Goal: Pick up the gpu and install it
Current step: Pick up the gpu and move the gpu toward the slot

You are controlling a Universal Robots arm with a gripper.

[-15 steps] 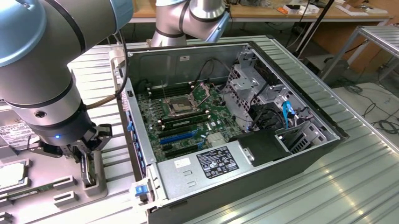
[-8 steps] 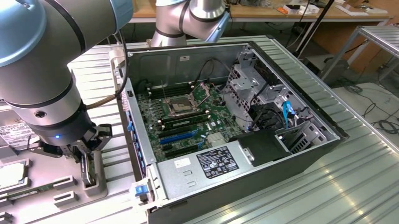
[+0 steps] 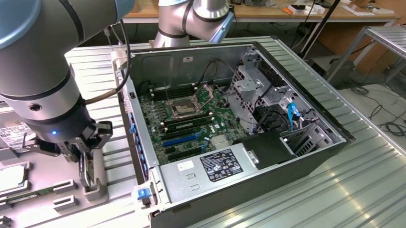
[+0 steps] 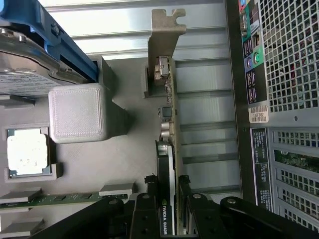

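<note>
The gpu [image 4: 169, 124] stands on edge in a grey holder tray [image 4: 99, 164], its silvery end bracket [image 4: 164, 35] pointing away from my wrist. My gripper [image 4: 167, 219] straddles the card's near end, one black finger against each face, shut on it. In the exterior view the gripper [image 3: 84, 159] is low over the tray [image 3: 70, 192] at the exterior view's left, with the gpu [image 3: 96, 167] upright between its fingers. The card still rests in the holder. The open computer case [image 3: 266, 52] lies to the exterior view's right, its motherboard slots [image 3: 180, 140] exposed.
A hard drive with a blue rail [image 4: 30, 59], a processor chip [image 4: 27, 152] and a green memory stick [image 4: 50, 200] sit in the same tray beside the card. The case's perforated rear wall [image 4: 284, 64] is close alongside. A ribbed metal table [image 3: 355, 190] carries everything.
</note>
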